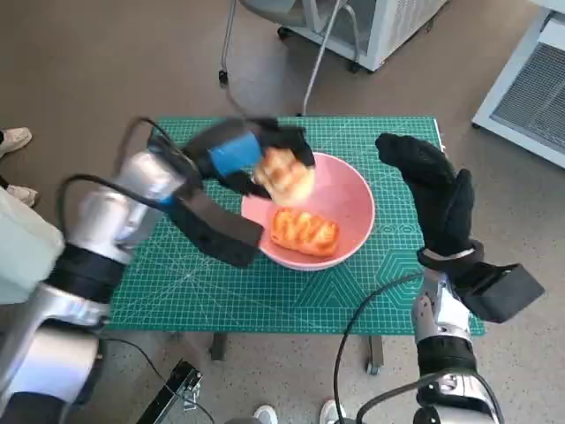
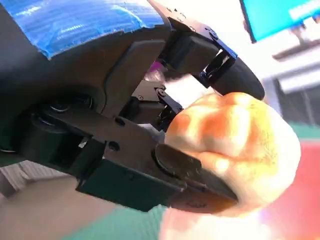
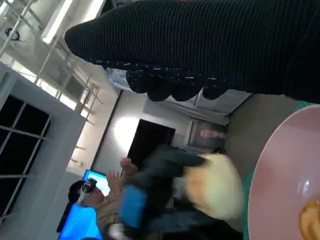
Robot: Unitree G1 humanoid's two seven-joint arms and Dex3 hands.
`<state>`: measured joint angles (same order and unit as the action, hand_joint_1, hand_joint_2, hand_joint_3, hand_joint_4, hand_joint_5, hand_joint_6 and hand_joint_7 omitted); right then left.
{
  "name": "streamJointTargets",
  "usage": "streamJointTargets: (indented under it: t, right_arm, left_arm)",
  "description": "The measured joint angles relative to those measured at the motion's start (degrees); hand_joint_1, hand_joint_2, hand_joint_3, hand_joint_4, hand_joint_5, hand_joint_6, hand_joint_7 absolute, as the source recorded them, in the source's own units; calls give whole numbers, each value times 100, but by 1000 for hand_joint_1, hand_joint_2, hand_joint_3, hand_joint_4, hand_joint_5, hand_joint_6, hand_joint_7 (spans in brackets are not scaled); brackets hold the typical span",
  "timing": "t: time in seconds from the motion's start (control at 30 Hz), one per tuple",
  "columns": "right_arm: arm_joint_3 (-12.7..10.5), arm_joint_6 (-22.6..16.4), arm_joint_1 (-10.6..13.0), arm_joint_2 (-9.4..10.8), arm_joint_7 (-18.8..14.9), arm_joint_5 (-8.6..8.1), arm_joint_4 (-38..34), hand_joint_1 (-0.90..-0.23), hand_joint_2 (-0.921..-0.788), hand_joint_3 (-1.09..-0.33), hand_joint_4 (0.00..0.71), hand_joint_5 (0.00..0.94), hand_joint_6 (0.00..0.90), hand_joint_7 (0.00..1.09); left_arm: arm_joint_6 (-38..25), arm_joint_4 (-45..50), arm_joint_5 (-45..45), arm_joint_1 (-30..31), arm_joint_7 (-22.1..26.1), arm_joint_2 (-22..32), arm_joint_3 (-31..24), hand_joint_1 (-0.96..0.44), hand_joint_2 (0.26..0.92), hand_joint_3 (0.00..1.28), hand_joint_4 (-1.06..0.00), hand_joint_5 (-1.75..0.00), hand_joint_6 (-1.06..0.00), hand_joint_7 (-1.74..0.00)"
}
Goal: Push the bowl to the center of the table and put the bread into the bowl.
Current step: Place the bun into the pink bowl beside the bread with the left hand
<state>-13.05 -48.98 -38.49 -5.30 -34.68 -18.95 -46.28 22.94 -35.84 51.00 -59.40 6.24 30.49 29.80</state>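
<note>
A pink bowl (image 1: 349, 205) sits near the middle of the green mat, with one glazed bread (image 1: 304, 231) lying inside it. My left hand (image 1: 237, 157) grips a second, round bread roll (image 1: 284, 174) just above the bowl's left rim. In the left wrist view the black fingers (image 2: 185, 170) clamp the roll (image 2: 240, 145). The right wrist view shows the roll (image 3: 212, 186), the left hand (image 3: 150, 200) and the bowl's rim (image 3: 272, 165). My right hand (image 1: 434, 190), in its black glove (image 3: 210, 45), stands just right of the bowl, holding nothing, fingers extended.
The green cutting mat (image 1: 212, 283) covers the small table. A chair's legs (image 1: 309, 62) and a white cabinet (image 1: 530, 88) stand beyond the far edge. A person (image 3: 95, 200) sits in the background of the right wrist view; shoes (image 1: 13, 141) show at the left.
</note>
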Motion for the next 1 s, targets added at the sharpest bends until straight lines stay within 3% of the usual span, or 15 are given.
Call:
streamJointTargets:
  t: [0.03,0.1,0.17,0.2,0.23,0.27,0.3,0.4,0.53,0.67,1.0]
  right_arm:
    - [0,-10,11,0,0,1,3,-590,-921,-737,368,5,32,805]
    - [-3,-29,35,-1,0,1,6,-590,-921,-737,369,5,33,803]
    - [-9,-35,50,-4,0,0,7,-591,-921,-736,368,5,34,802]
    - [-14,-35,55,-5,0,0,7,-591,-921,-736,369,5,34,801]
    - [-19,-35,57,-6,0,0,7,-591,-921,-735,369,6,35,800]
    - [-23,-36,58,-6,1,-1,7,-590,-921,-735,369,6,36,799]
    - [-26,-36,59,-10,1,-2,7,-589,-921,-734,369,6,37,798]
    - [-35,-42,65,-21,3,-3,12,-587,-921,-733,370,6,39,794]
    - [-43,-96,69,-25,57,3,14,-581,-921,-734,370,6,42,788]
    - [-37,-152,69,-23,149,25,15,-581,-921,-735,370,5,44,783]
    - [62,-206,67,-3,337,144,49,-577,-921,-741,369,4,42,781]
  left_arm:
    - [7,-52,13,0,-1,-34,33,2,586,831,-475,-1423,-499,-1620]
    - [18,-163,31,-1,-8,-99,80,1,778,457,-473,-1395,-551,-1394]
    - [20,-272,27,2,-1,-155,97,1,848,381,-419,-1443,-490,-1384]
    - [20,-329,5,8,18,-185,97,-7,870,310,-326,-1074,-391,-1089]
    - [8,-360,-30,23,62,-207,93,-9,880,278,-316,-897,-379,-941]
    - [-17,-377,-77,45,132,-223,85,-18,895,217,-259,-586,-343,-673]
    - [-48,-385,-136,71,199,-236,82,-23,904,178,-224,-382,-324,-493]
    - [-142,-379,-232,177,404,-259,78,-51,915,93,-142,-125,-298,-243]
    - [-228,-354,-259,329,595,-256,78,-74,918,50,-128,-40,-319,-152]
    - [-229,-320,-367,440,596,-252,15,-109,919,23,-177,-23,-425,-129]
    - [131,-323,-1450,664,717,-258,-616,-391,921,84,-346,-67,-583,-159]
